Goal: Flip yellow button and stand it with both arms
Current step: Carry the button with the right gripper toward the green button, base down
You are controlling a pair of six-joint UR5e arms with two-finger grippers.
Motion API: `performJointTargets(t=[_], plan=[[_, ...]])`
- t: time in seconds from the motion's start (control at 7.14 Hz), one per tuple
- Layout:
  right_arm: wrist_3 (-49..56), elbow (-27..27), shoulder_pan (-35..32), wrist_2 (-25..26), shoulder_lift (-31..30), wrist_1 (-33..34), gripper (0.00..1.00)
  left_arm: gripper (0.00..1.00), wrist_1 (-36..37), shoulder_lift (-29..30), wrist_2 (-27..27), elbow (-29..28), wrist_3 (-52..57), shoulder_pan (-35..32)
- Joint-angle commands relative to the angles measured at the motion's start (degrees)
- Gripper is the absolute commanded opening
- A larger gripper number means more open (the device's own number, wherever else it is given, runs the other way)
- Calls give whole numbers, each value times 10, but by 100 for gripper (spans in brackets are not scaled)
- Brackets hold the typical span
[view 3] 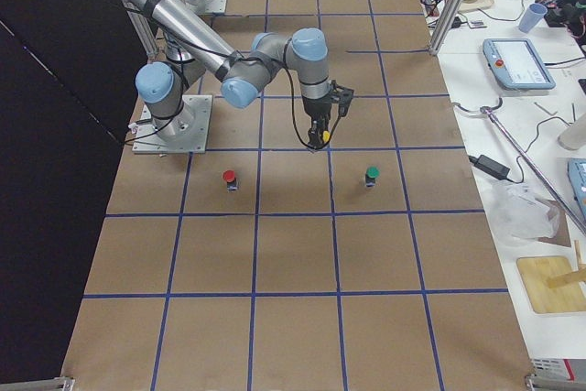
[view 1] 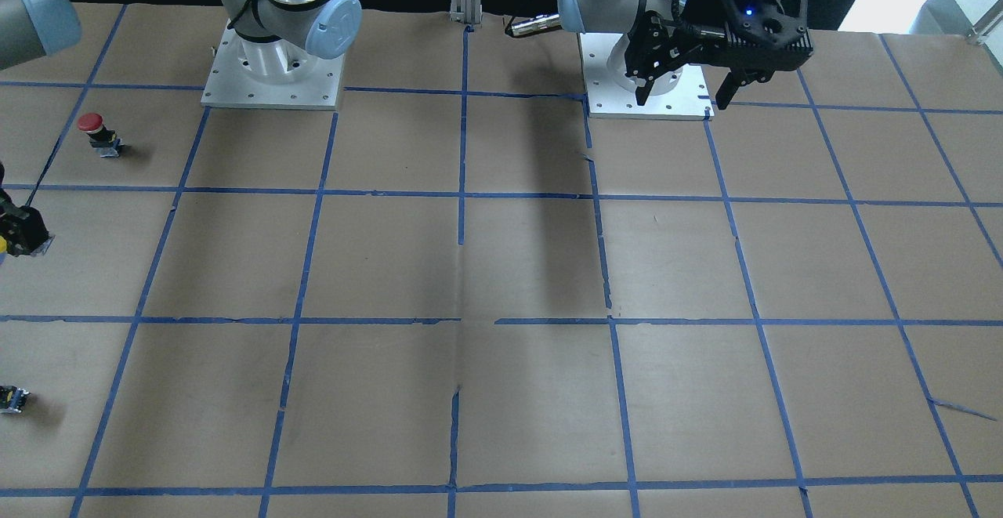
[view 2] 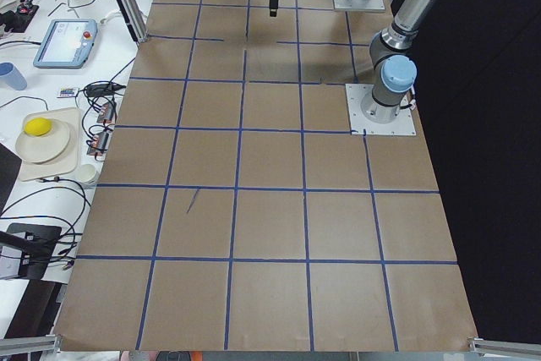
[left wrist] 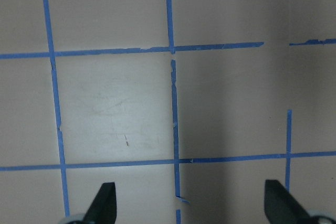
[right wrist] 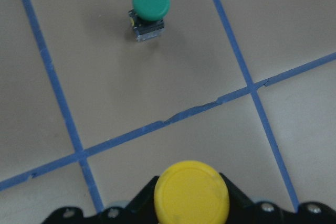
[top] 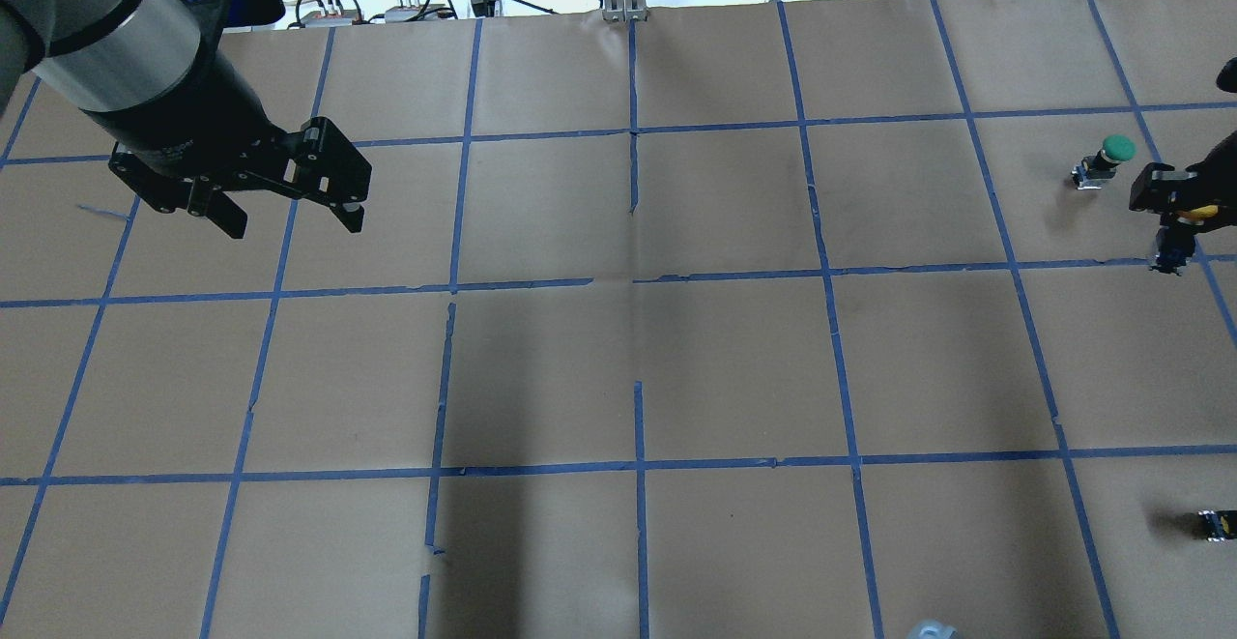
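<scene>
Tabletop: brown paper, blue tape grid. Red-capped button upright toward robot-side edge. Green-capped button upright toward operator-side edge.

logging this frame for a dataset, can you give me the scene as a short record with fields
left gripper: open, empty, hanging above the table
right gripper: shut on the yellow button, cap towards the wrist camera
yellow button height: clear of the table
green button: standing upright, cap up, apart from the right gripper
red button: standing upright, on the robot's side of the right gripper
task state: button held by one arm only, not yet stood
</scene>
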State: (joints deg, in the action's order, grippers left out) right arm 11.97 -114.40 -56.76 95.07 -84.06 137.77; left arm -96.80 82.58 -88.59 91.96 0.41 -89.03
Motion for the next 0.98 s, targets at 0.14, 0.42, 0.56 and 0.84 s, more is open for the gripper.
performJointTargets(t=[0.14,0.42,0.56,0.84], plan=[[-147,-16,11,33,31,66,7,100,-12,-13,2,17,-10,-4],[-262,-49,11,39,32,98,7,100,31,-8,2,23,-14,-4],[-318,-70,11,65,33,112,7,100,46,-9,0,26,-10,-4],[-339,-107,10,119,41,186,8,100,48,-10,-2,29,-6,-4]])
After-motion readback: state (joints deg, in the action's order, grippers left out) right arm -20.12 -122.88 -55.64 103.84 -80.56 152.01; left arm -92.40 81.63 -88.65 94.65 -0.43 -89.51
